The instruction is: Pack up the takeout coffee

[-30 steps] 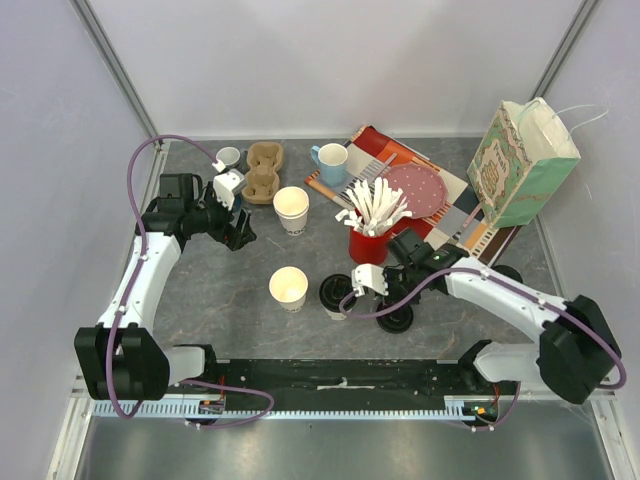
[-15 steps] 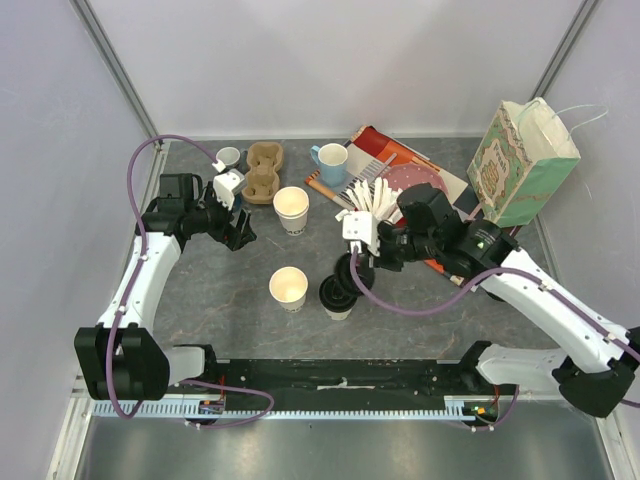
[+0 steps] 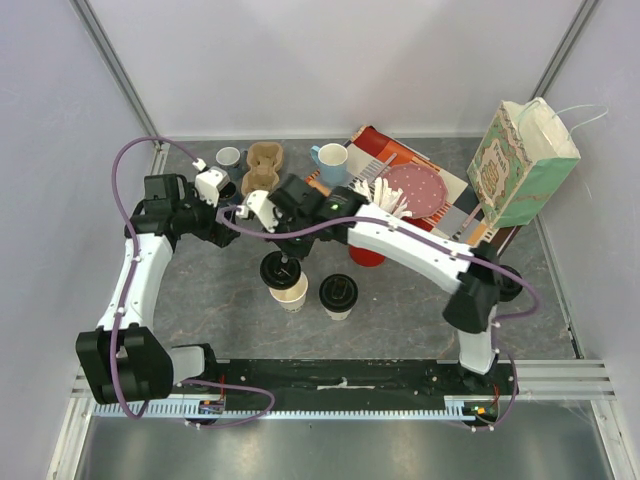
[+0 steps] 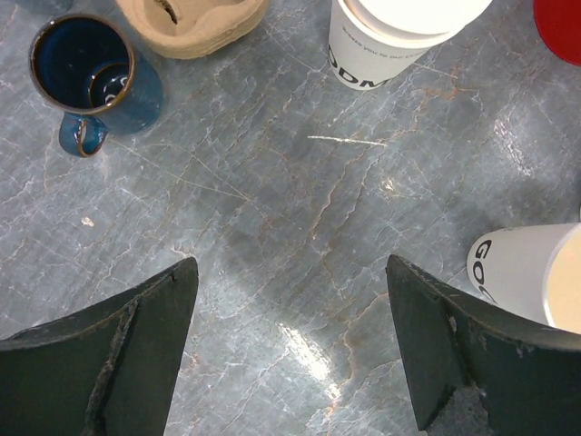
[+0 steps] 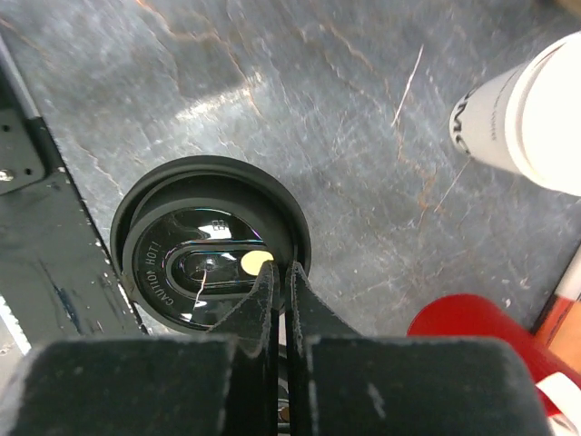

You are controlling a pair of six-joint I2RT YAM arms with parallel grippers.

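Grey table (image 3: 200,290). Cup 1 (image 3: 338,297), lidded, nearest; right gripper (image 5: 281,272) pinches second lid (image 3: 277,270) over open cup 2 (image 3: 290,296); left gripper (image 4: 289,263) spread wide, empty. Cup 3 (image 4: 390,41) behind; red pot (image 3: 368,254) holds white sticks (image 3: 385,200).

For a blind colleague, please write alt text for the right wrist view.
The right gripper, shut, pinches the rim of a black lid over the grey table. A cream paper cup stands at upper right, a red container at lower right.
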